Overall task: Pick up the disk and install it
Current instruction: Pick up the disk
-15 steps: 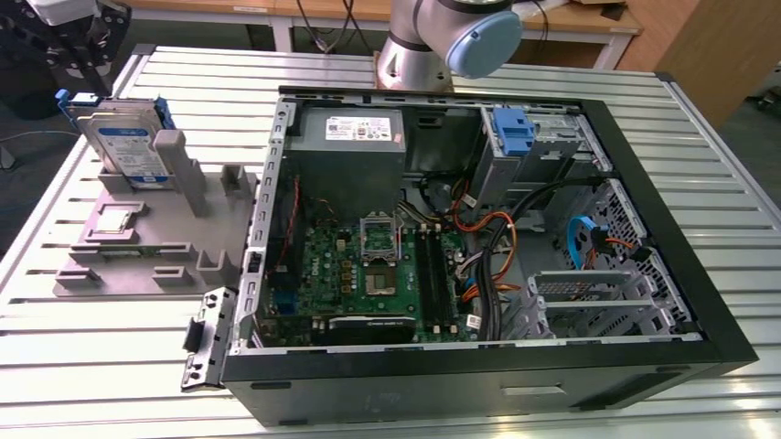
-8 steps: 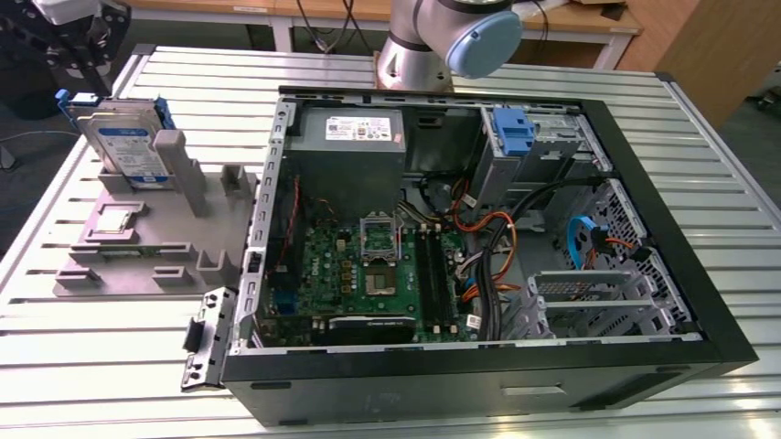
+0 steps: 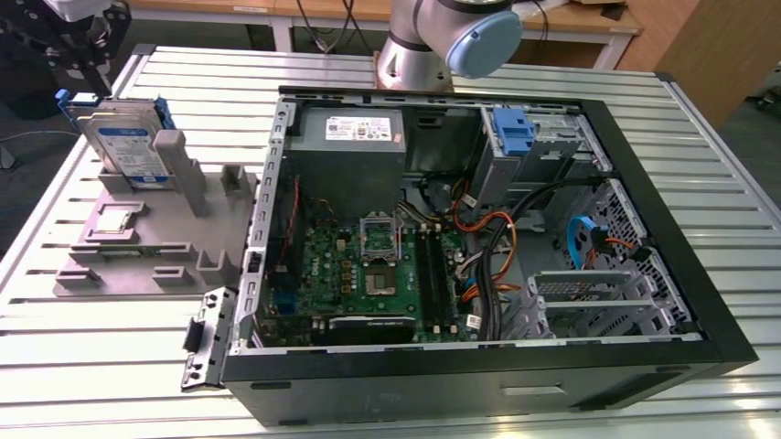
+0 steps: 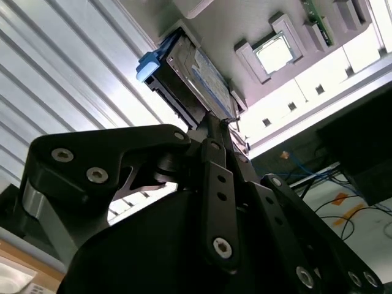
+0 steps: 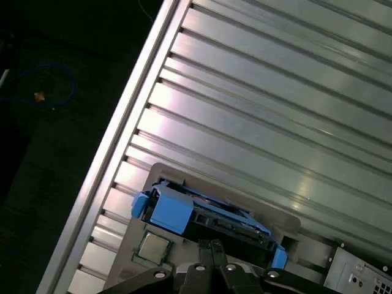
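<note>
**Disk parked on edge, end effector at its top**

One slatted bench (image 3: pixel 98 366), carrying one open computer case (image 3: pixel 488 384), side panel off, presumably for access to the bays. Beside the case, one grey holder (image 3: pixel 134 256), propping one disk (image 3: pixel 128 151) on edge in a slot, likely to offer its top edge for gripping. One end effector (image 5: pixel 211 245) at that edge, fingers (image 5: pixel 204 260) drawn together, nothing visible between them; contact uncertain.

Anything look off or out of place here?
Nothing stands out. The disk stands on edge in its slot in the grey holder. The computer case lies open on the table, with no visible spills or damage.
</note>
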You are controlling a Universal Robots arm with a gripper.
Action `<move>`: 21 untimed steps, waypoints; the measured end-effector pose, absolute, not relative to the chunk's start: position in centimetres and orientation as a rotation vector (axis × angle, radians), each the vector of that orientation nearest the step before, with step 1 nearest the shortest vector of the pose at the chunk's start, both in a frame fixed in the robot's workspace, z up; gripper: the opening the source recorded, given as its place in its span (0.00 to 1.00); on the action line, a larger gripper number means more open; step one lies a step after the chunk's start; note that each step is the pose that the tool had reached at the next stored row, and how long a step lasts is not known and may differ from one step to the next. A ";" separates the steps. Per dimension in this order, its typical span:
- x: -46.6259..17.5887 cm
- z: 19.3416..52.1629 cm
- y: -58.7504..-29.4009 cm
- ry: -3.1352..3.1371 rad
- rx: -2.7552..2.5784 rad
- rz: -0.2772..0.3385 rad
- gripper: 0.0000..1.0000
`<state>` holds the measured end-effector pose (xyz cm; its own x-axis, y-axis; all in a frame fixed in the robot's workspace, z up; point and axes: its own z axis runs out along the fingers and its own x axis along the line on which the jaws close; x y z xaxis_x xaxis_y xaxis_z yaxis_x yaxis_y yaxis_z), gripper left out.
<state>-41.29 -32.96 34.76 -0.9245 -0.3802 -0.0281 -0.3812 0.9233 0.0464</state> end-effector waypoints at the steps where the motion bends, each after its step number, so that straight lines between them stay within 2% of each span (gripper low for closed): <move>1: -41.3 34.8 -33.0 3.059 -0.625 0.080 0.11; 21: -41.3 34.7 -33.0 2.986 -0.931 0.082 0.11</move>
